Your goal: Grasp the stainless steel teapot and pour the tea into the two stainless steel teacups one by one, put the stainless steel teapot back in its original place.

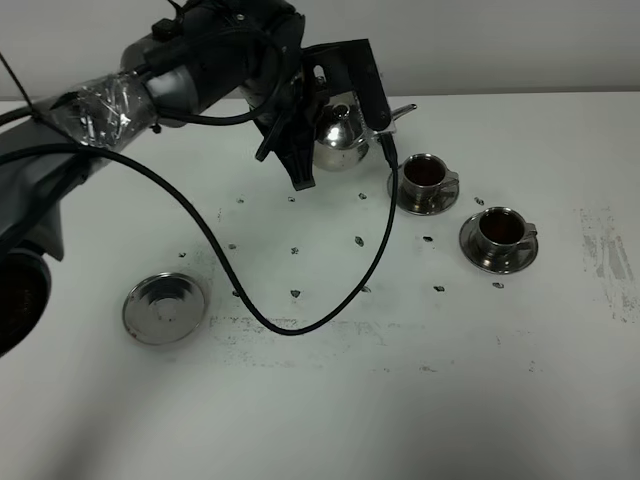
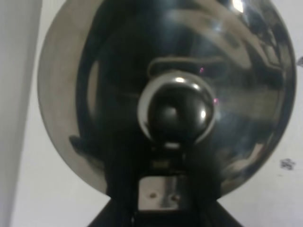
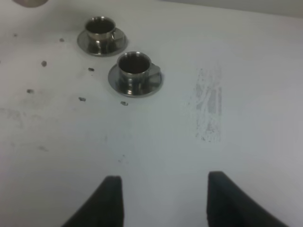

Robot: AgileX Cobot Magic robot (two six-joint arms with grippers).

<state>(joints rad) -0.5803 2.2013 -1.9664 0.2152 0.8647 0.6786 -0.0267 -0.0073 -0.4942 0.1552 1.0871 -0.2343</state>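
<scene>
— Teapot [image 1: 343, 140] up off the table, held in the left gripper [image 1: 335, 110] by the handle, spout toward the nearer-to-pot cup [image 1: 426, 173]. Both cups showing dark tea [image 1: 498, 229] already.
— So probably time to carry back to the bare saucer [image 1: 165, 308], front left.
— Keep level, move slowly, set down centred before letting go.
— Right gripper [image 3: 163, 196]?
— Half open, holding nothing, near the second cup [image 3: 134, 66].

The left arm [image 1: 190, 70] reaches across from the left edge, its wrist bent downward, and its pincer [image 1: 335, 120] is closed on the teapot [image 1: 342, 140]. The right pincer [image 3: 163, 201] hangs above the bench [image 3: 189, 142] with its fingers [image 3: 111, 198] half open.
</scene>
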